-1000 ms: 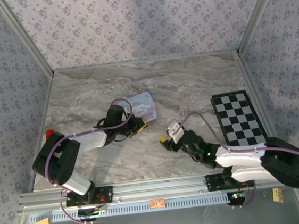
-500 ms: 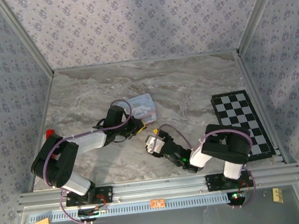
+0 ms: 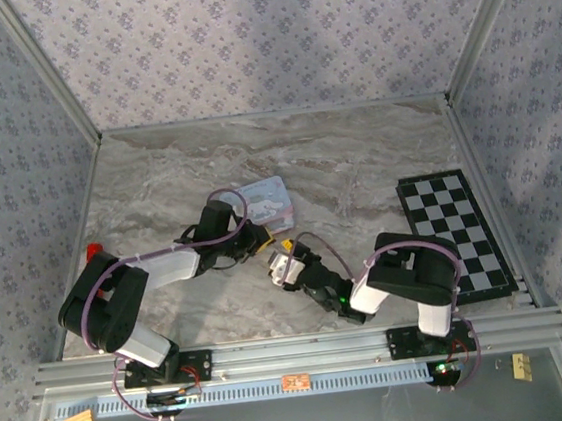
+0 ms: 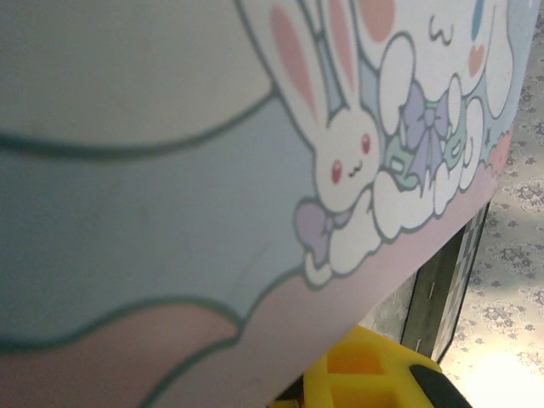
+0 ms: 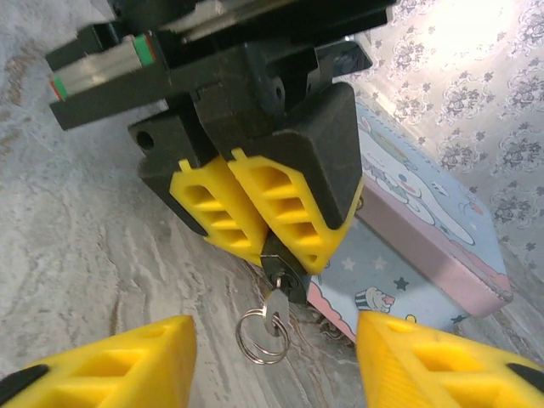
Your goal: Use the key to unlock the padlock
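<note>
- L claw (image 5: 285, 248): yellow fingers pressed together, tips pinching the top of the padlock (image 5: 280, 274). Its black body pokes out just below them.
- The key (image 5: 274, 308) sits in the padlock's underside and hangs down, w/ a thin wire ring (image 5: 262, 338) through its head. Ring is low over the bench (image 5: 85, 212); can't tell if it touches.
- R claw (image 5: 276, 367): jaws well apart, nothing held. It faces the L claw, w/ key & ring just ahead of the gap.
- Pale blue cartoon tin (image 5: 425, 246) lies flat just beside the padlock. L wrist cam sees its rabbit print close up, a bit blurred.
- Top view: both claws meet near mid-bench, just in front of the tin. A checkerboard (image 3: 454, 232) lies well apart on the R side.
</note>
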You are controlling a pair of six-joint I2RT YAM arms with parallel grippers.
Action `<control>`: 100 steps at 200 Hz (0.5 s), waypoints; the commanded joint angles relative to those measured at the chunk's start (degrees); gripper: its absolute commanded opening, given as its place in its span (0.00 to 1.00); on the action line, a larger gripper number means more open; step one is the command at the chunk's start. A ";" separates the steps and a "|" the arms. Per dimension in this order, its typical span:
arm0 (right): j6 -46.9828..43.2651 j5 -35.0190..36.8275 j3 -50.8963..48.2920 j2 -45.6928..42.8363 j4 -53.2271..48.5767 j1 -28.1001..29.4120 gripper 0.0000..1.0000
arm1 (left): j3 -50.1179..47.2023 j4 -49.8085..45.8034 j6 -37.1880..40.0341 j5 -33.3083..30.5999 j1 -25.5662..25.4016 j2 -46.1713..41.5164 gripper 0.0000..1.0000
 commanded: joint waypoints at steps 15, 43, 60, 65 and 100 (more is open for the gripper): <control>-0.19 -0.91 0.95 0.29 -0.23 -1.56 0.45 | -0.75 1.30 0.58 0.53 0.07 -1.26 0.00; -0.23 -2.08 0.98 0.76 0.02 -2.05 0.42 | -0.48 1.04 0.68 0.90 0.01 -1.50 0.00; -0.41 -2.77 1.47 1.19 -0.40 -1.97 0.40 | -0.49 1.01 0.68 0.89 0.02 -1.64 0.00; -0.42 -2.90 1.47 1.45 -0.14 -1.98 0.40 | -0.41 1.01 0.68 0.90 0.07 -1.62 0.00; -0.51 -3.34 1.95 2.63 -0.15 -2.01 0.38 | -0.19 0.84 0.83 1.05 0.01 -1.53 0.00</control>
